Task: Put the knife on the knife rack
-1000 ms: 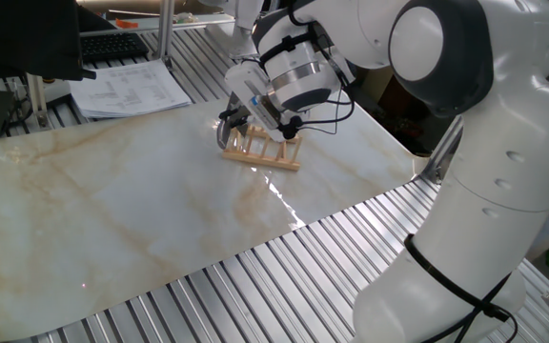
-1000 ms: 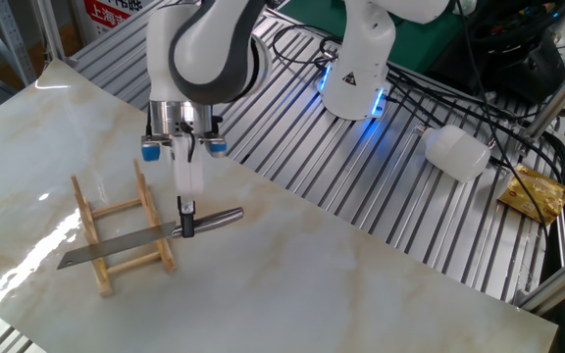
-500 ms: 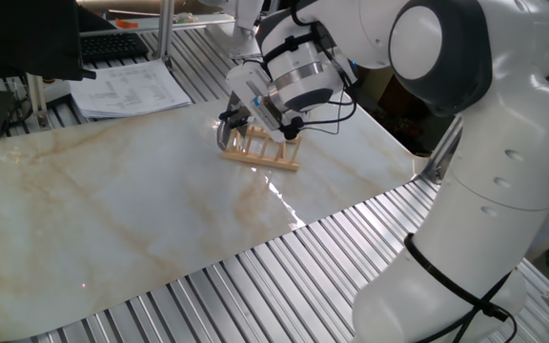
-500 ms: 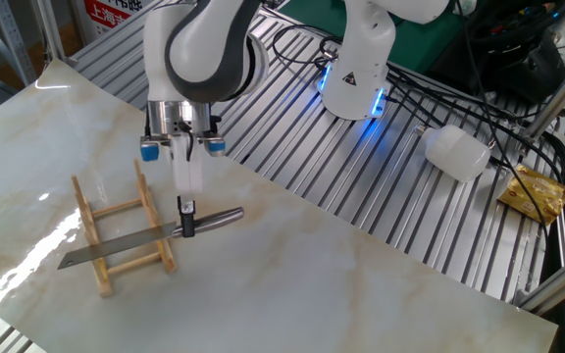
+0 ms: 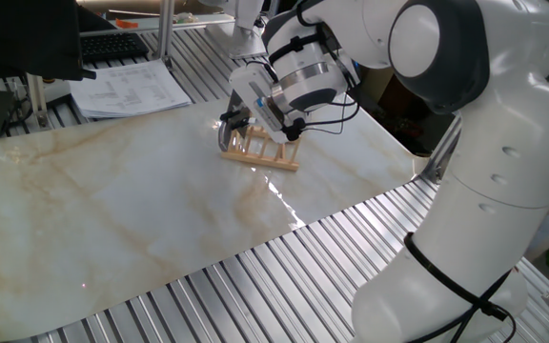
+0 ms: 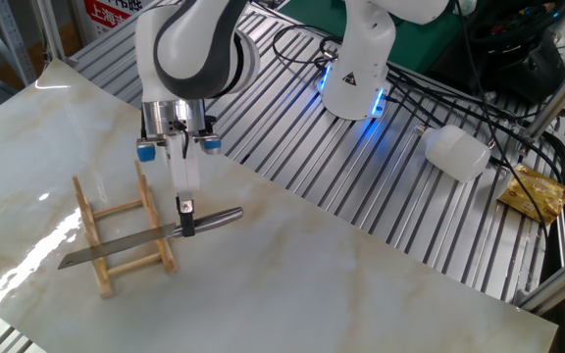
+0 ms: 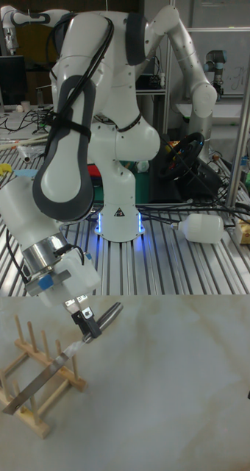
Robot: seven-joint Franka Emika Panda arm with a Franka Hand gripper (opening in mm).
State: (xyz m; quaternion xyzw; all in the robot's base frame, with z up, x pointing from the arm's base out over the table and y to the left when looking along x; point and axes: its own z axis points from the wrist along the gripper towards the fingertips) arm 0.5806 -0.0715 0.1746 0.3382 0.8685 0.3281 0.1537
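The knife point(image 6: 116, 245) is held above the light-wood knife rack point(image 6: 118, 209), its grey blade in the air over the rails and its shiny handle point(image 6: 219, 218) sticking out past the rack's right side. My gripper point(image 6: 185, 227) is tilted and holds the knife where blade meets handle, and its black fingertips point(image 7: 90, 329) pinch that spot with almost no gap. In the tall fixed view the knife point(image 7: 44, 379) slopes over the rack point(image 7: 29, 413), with the gripper point(image 7: 87, 324) at its upper end. In one fixed view the hand hides most of the knife; the rack point(image 5: 265, 157) shows below it.
The rack stands on a marble-pattern sheet point(image 6: 361, 294) laid over a slatted metal table. Papers point(image 5: 127, 90) and a keyboard point(image 5: 112, 43) lie at the back. A white bottle point(image 6: 456, 152), a yellow packet point(image 6: 536, 193) and the robot base point(image 6: 356, 74) sit beyond the sheet.
The hand has shifted slightly left and up, leaning a little about its fingertips. The knife and the rack are where they were.
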